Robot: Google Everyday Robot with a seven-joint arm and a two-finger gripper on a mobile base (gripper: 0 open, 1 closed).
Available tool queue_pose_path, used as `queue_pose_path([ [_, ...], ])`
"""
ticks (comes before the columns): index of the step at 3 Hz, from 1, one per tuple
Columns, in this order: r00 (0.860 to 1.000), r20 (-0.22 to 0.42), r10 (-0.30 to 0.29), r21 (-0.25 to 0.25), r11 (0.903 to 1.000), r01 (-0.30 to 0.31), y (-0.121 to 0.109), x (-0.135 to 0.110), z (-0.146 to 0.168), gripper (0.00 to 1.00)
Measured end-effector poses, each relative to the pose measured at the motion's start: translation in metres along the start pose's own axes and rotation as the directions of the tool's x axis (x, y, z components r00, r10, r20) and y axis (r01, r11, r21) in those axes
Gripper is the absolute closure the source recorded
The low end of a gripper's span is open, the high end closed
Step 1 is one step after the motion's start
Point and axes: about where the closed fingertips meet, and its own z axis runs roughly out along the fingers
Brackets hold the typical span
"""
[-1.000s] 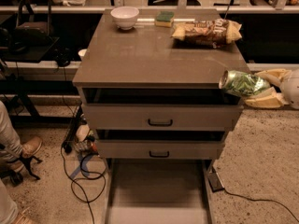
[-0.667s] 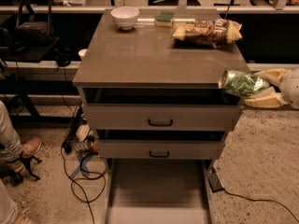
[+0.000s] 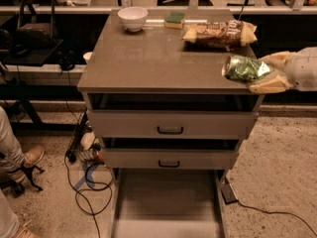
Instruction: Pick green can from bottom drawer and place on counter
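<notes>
**Green can held at the worktop's front right corner**

The gripper [image 3: 257, 73] reaches in from the right, a little higher than the worktop [image 3: 158, 58]. Its jaws are clamped on the green can [image 3: 241, 68], one above it and one below. The can lies on its side over the worktop's front right corner, and whether it touches the surface cannot be told. Below, the bottom drawer [image 3: 168, 202] stands pulled out. Along the worktop's back edge sit a white bowl [image 3: 132, 18], a green sponge [image 3: 175, 20] and a brown snack bag [image 3: 219, 32].
</notes>
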Motion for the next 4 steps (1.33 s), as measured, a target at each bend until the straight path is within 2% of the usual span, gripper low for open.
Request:
queue_pose_path([
  [2,1.000,-0.006,0.026,-0.041,0.9988,-0.026,-0.024,-0.042,0.044,1.00],
  [3,0.999,-0.003,0.047,-0.090,0.9948,-0.047,-0.028,-0.069,0.085,1.00],
  [4,0.996,-0.021,0.091,-0.117,0.9888,-0.093,-0.032,-0.076,0.113,1.00],
])
